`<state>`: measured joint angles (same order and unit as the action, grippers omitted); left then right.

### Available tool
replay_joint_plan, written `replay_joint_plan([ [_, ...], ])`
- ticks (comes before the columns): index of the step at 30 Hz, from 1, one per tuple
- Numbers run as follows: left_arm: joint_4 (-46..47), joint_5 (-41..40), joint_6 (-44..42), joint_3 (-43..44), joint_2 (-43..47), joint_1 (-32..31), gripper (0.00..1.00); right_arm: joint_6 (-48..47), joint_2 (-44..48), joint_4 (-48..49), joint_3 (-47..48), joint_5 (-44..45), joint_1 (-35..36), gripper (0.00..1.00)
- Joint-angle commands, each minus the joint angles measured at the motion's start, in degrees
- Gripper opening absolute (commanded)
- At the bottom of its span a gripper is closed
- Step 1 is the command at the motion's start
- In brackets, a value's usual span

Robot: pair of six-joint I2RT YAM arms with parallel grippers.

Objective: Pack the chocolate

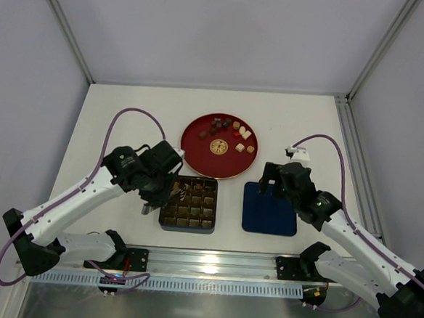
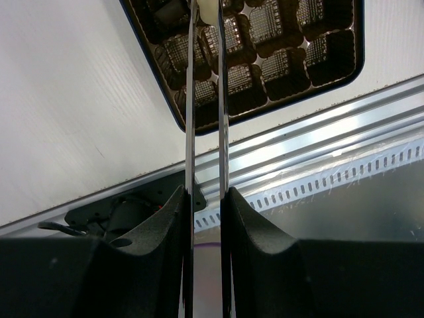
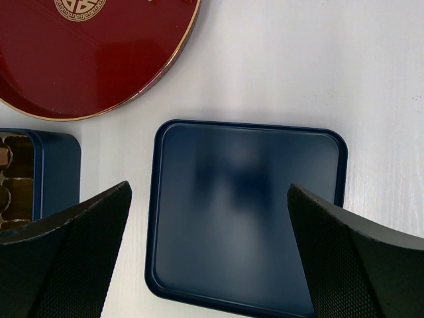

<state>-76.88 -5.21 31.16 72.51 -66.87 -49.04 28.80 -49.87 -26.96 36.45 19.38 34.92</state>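
Note:
Several chocolates (image 1: 229,128), dark brown, cream and reddish, lie at the far side of the round red plate (image 1: 198,154). The open blue box (image 1: 189,203) with a brown cell tray (image 2: 291,79) sits in front of the plate. My left gripper (image 1: 168,189) hovers over the box's left side. Its thin metal blades (image 2: 206,26) are closed on a cream-white chocolate (image 2: 207,10) at the top edge of the left wrist view. My right gripper (image 1: 274,181) is open and empty above the dark blue lid (image 1: 269,209), which fills the right wrist view (image 3: 245,212) between the fingers (image 3: 209,191).
A gold emblem (image 1: 219,146) marks the plate's centre. An aluminium rail (image 1: 212,261) runs along the table's near edge, also in the left wrist view (image 2: 318,132). The box's corner (image 3: 56,172) and the plate's rim (image 3: 86,59) show in the right wrist view.

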Motion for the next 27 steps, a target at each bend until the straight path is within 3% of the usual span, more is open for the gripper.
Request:
replay_joint_plan([
  [1, 1.8, 1.2, 0.9, -0.8, 1.8, -0.4, 0.28, -0.1, 0.4, 2.1, 1.7, 0.8, 0.2, 1.00],
  [27, 3.0, 0.6, 1.5, -1.1, 0.5, -1.4, 0.32, 0.3, 0.9, 2.5, 1.0, 0.6, 0.2, 1.00],
])
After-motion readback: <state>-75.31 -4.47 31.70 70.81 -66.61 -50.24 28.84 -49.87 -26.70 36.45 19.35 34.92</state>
